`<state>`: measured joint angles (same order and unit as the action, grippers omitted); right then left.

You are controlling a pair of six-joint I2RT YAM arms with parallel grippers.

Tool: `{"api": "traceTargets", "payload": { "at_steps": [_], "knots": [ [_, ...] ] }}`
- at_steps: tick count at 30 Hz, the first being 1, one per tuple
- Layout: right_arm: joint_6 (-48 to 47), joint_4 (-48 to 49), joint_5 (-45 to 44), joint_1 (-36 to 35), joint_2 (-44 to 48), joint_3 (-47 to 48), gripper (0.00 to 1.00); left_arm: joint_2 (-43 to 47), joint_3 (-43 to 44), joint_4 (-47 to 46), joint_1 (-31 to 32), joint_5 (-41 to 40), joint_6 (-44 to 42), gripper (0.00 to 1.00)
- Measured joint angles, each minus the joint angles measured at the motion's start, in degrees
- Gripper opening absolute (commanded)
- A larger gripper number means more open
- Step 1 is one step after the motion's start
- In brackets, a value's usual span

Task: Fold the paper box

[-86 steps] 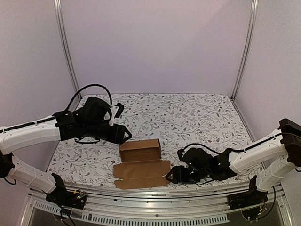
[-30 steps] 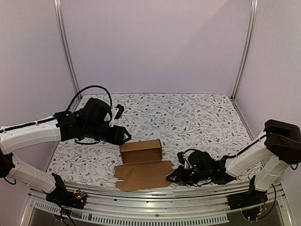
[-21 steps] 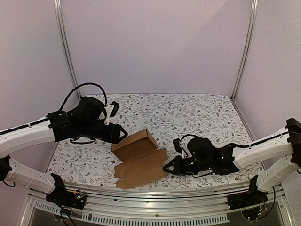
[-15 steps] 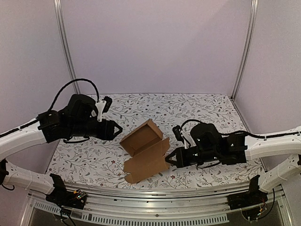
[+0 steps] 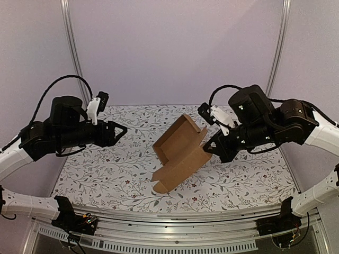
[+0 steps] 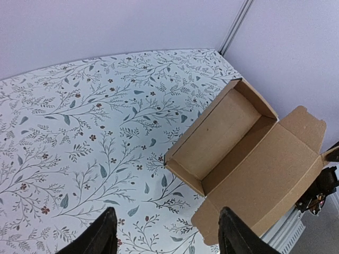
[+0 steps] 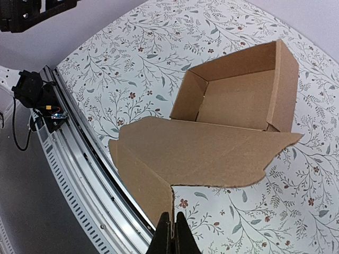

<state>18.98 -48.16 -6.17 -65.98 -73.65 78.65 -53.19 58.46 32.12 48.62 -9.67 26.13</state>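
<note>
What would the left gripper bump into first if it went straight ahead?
Probably the paper box, which the right gripper holds tilted up ahead of the left gripper; depth is hard to judge.

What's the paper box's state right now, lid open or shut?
Open: on the paper box the lid panel is unfolded beside the empty tray, with a flap pinched in the right tool.

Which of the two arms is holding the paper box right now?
The right gripper: its jaws are shut on a flap edge of the paper box. The left gripper has open jaws, apart from the box, holding nothing.
</note>
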Motion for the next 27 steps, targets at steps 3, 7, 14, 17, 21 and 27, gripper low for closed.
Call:
{"api": "traceTargets", "payload": {
  "at_steps": [3,7,14,17,21,27],
  "knots": [
    [-4.7,-7.9,-0.7,0.0,-1.7,7.3,0.0,-0.6,0.0,0.2,0.0,0.3,-0.1,0.64],
    [-9.8,-16.2,1.1,0.0,-4.8,13.1,0.0,-1.2,0.0,0.2,0.0,1.3,-0.3,0.64],
    [-15.7,-26.0,2.8,0.0,-10.9,18.0,0.0,-1.2,0.1,0.2,0.0,2.9,-0.7,0.64],
    [-18.0,-27.1,3.4,0.0,-12.3,18.7,0.0,-1.7,0.1,0.0,0.0,4.4,-0.7,0.64],
    [-21.4,-28.3,4.9,0.0,-13.5,18.8,0.0,-3.8,0.1,-0.9,0.0,7.8,-0.5,0.64],
    [-25.1,-28.6,8.0,0.0,-16.8,19.1,0.0,-7.2,0.0,-2.6,0.0,11.8,0.2,0.64]
  ]
}}
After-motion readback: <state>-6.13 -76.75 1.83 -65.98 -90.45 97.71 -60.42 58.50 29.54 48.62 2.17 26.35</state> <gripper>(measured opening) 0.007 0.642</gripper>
